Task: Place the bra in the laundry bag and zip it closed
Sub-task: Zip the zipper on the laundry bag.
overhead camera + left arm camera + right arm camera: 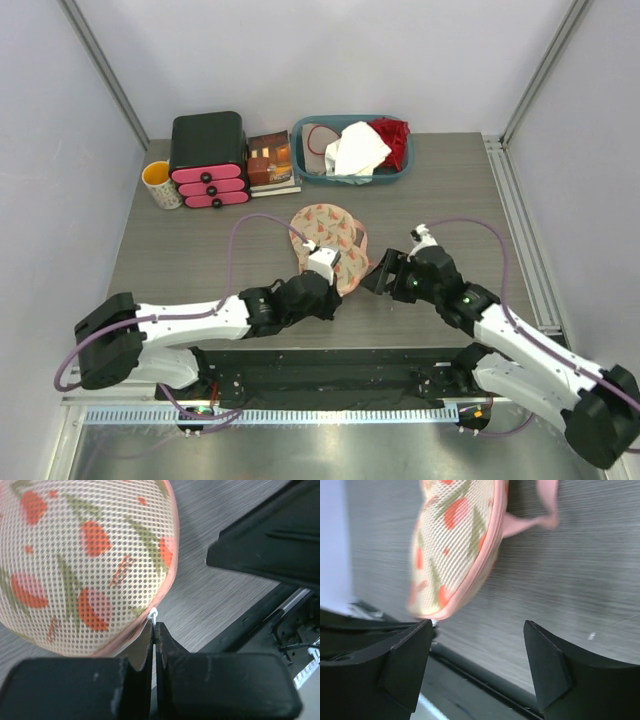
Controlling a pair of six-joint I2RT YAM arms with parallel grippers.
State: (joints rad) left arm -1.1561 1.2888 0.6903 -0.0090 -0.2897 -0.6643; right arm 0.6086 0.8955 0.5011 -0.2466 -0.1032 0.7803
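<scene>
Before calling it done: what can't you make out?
- Dark navy bra: in no view; cream floral mesh laundry bag may hide it.
- Pink zipper: end covered by left gripper in top view; blurred in right wrist view.
- White tab at fingertips: left wrist view, too small.

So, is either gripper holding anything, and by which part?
The left gripper is shut on the white zipper pull at the pink edge of the laundry bag. The right gripper is open and holds nothing.

laundry bag (328, 232) on table (200, 250), left claw (323, 260) at its near edge, right claw (377, 272) rightward, basket (340, 180) behind
</scene>
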